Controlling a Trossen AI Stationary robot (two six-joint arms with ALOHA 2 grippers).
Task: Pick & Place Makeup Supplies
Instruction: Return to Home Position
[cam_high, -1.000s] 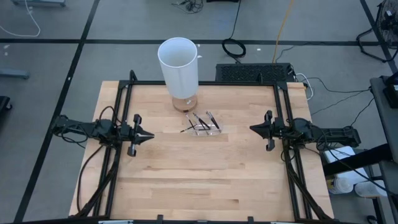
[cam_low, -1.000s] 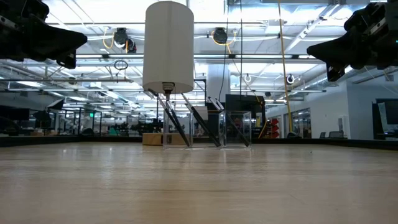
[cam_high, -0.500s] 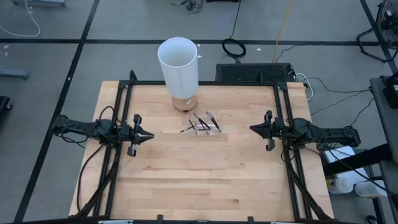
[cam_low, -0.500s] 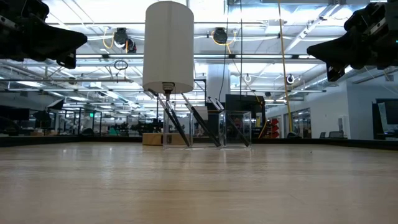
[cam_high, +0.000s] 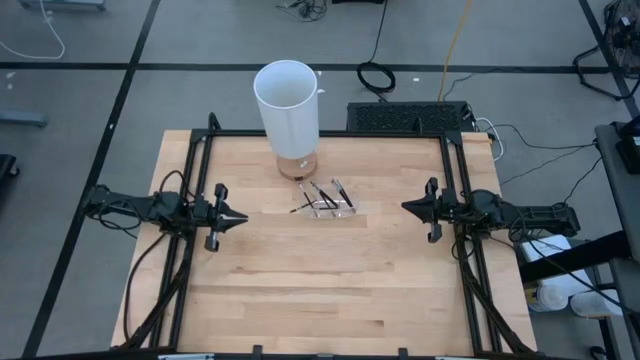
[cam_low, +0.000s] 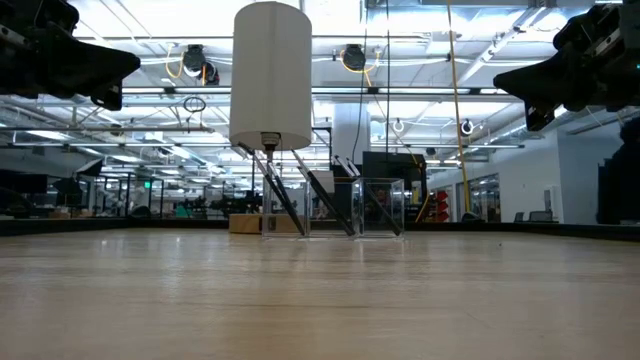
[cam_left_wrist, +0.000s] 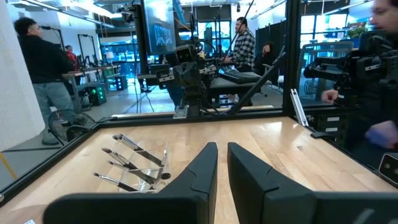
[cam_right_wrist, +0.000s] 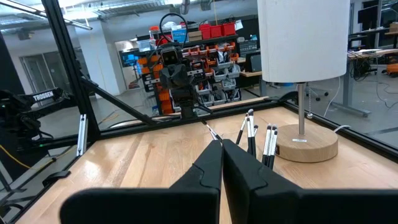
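Wooden table (cam_high: 320, 300) framed by black rails, set in an open workshop where people (cam_left_wrist: 46, 68) stood beyond the far rail. The left gripper (cam_high: 243, 217) hung level over the table's left side, its fingers slightly apart with only a thin slit between them and nothing in it. The right gripper (cam_high: 405, 207) faced it from the right side, fingers together and likewise empty. The makeup brushes (cam_high: 322, 197) leaned in the transparent organizer (cam_high: 342, 211), which stood between the two grippers, ahead of each and well apart from both. A white lamp (cam_high: 288, 100) on a round wooden base rose just beyond the organizer, farther from either gripper. The brushes slanted with pale tips upward, probably because they were longer than the shallow organizer's walls and could only rest against its rim. No brush showed loose elsewhere on the table, though whether every one sat fully inside could not be told. Level, empty and clear of the organizer, both arms appeared parked in their rest pose, with the placing judged complete.
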